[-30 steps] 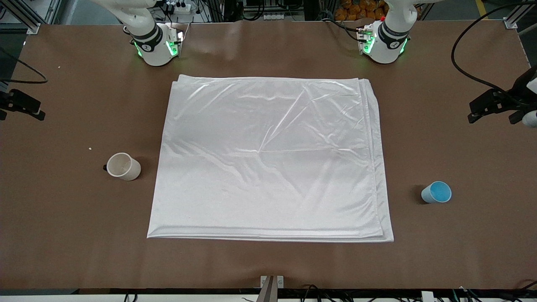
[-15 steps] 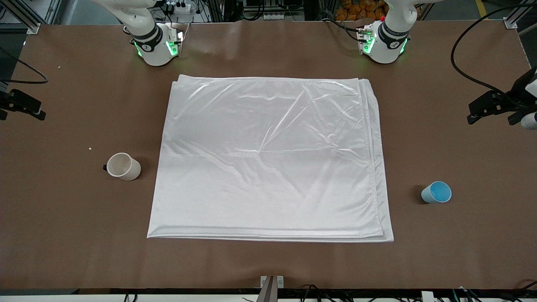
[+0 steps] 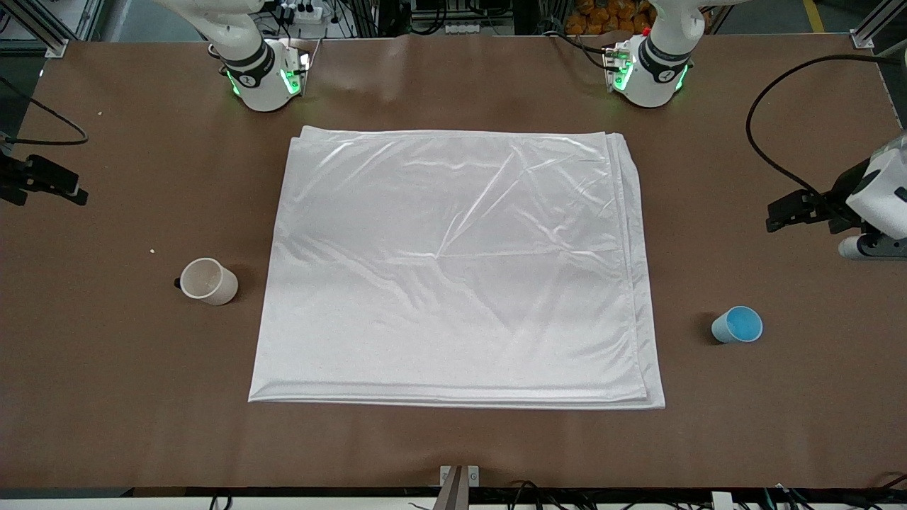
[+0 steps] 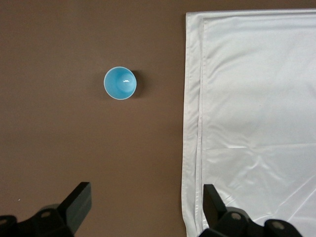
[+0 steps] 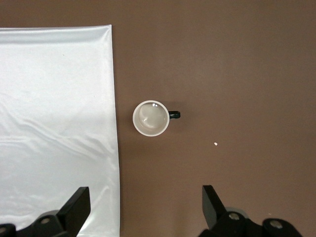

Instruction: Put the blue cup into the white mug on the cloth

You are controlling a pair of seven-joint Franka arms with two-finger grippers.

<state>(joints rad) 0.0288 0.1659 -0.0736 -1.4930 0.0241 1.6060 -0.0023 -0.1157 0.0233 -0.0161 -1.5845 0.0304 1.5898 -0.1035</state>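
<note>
Left end effector (image 4: 143, 207) spread, high above table — blue cup (image 4: 120, 83) just ahead, untouched.

A wide brown worktop (image 3: 453, 446) with a matte, paper-like surface fills nearly the whole front view. A soft pale glare (image 3: 382, 78) lies on it near its top edge, from light overhead. Aluminium frame posts (image 3: 42, 28) stand at the corners. Above that edge, dark clutter shows: cables, a white power strip (image 3: 301, 10), and what may be a heap of orange items (image 3: 609, 14), too small to tell. A small metal bracket (image 3: 458, 478) sits at the nearest edge.
</note>
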